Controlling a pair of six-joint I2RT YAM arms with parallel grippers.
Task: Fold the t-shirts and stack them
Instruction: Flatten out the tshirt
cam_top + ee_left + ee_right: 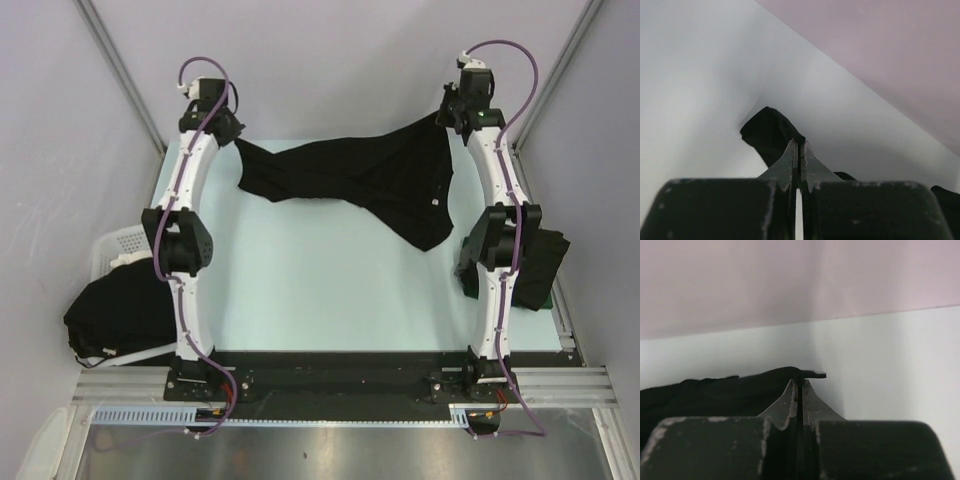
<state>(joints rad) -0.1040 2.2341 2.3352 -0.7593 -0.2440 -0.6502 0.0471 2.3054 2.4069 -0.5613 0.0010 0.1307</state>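
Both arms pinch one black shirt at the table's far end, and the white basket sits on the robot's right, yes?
Not quite: the white basket sits on the robot's left side, as the top view shows. The left end effector and right end effector do pinch the black shirt at the far end.

Table [320, 300] centre passable, t-shirt [350, 175] spanning far side, basket [120, 243] at left edge, shirt pile [542, 265] right

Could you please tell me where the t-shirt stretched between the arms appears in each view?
Top external: t-shirt upper middle, stretched between both arms.
Left wrist: t-shirt corner at centre, pinched by the left end effector.
Right wrist: t-shirt lower left, pinched by the right end effector.
Shared landmark: the pale table.
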